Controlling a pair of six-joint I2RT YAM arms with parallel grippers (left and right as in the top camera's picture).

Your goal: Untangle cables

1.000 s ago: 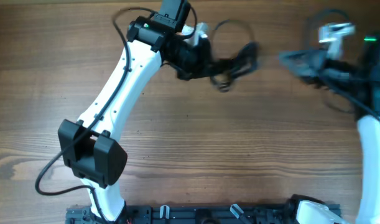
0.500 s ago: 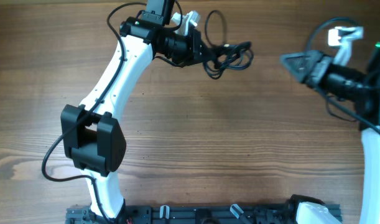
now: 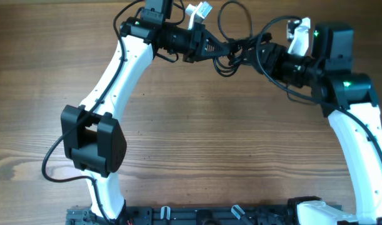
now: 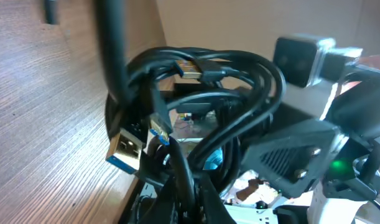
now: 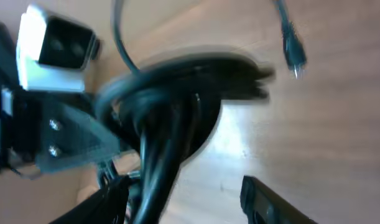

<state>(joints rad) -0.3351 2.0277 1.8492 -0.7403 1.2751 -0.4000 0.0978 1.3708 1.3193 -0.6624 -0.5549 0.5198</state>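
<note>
The cables (image 3: 231, 53) are a knotted black bundle held above the far middle of the table, with one loop (image 3: 236, 15) arching toward the back. My left gripper (image 3: 211, 47) is shut on a strand of that bundle. In the left wrist view the cables (image 4: 202, 81) coil just ahead of my left gripper (image 4: 190, 190), and a USB plug (image 4: 124, 149) hangs at the left. My right gripper (image 3: 261, 57) meets the bundle from the right. Its jaws (image 5: 183, 202) stand open around a thick strand of the cables (image 5: 171, 99), which runs close to the left finger (image 5: 109, 202). A small plug (image 5: 293, 59) dangles free.
The wooden table (image 3: 228, 144) lies under both arms. The left arm's elbow (image 3: 94, 147) sits at the front left, with its own thick wire (image 3: 50, 172) looping beside it. A black rail (image 3: 203, 215) runs along the front edge.
My right arm has swung in from the far right to the bundle, and its jaws have opened. My left gripper has kept its hold and shifted the bundle slightly toward the back.
</note>
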